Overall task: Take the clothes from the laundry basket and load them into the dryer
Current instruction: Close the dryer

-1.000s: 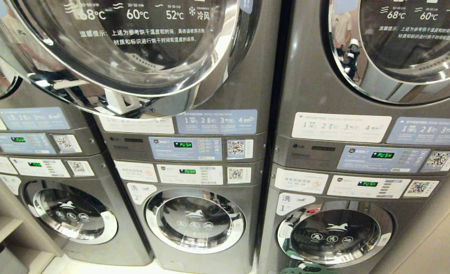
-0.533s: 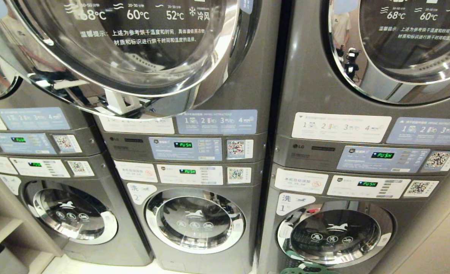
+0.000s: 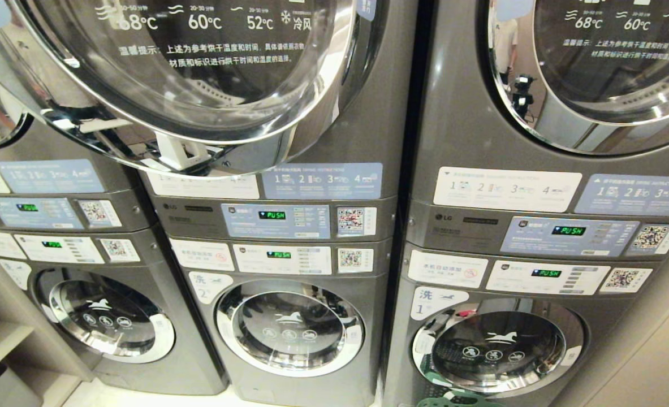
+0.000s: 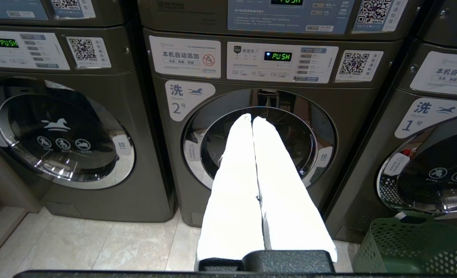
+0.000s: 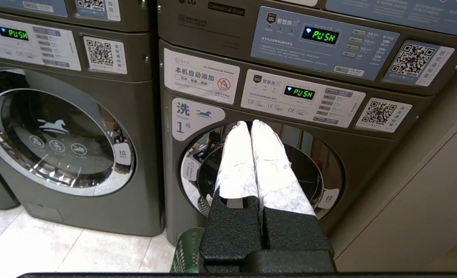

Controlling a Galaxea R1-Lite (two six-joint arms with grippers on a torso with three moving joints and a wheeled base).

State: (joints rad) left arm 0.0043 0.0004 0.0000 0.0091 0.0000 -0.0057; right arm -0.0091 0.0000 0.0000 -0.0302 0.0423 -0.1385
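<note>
The middle dryer's chrome-ringed glass door stands swung open at the top of the head view; the drum behind it is hidden. The green perforated laundry basket sits on the floor before washer 1, also seen as the basket in the left wrist view and the basket in the right wrist view. No clothes show. My left gripper is shut and empty, pointing at washer 2. My right gripper is shut and empty, pointing at washer 1 above the basket. Neither arm is in the head view.
Three stacks of grey machines fill the view, with closed washer doors below. The right dryer door is closed. A beige wall stands right of washer 1. Light floor tiles lie in front.
In the reflection on the right dryer's door, a small white and dark shape has dropped lower. The machines and basket have not moved.
</note>
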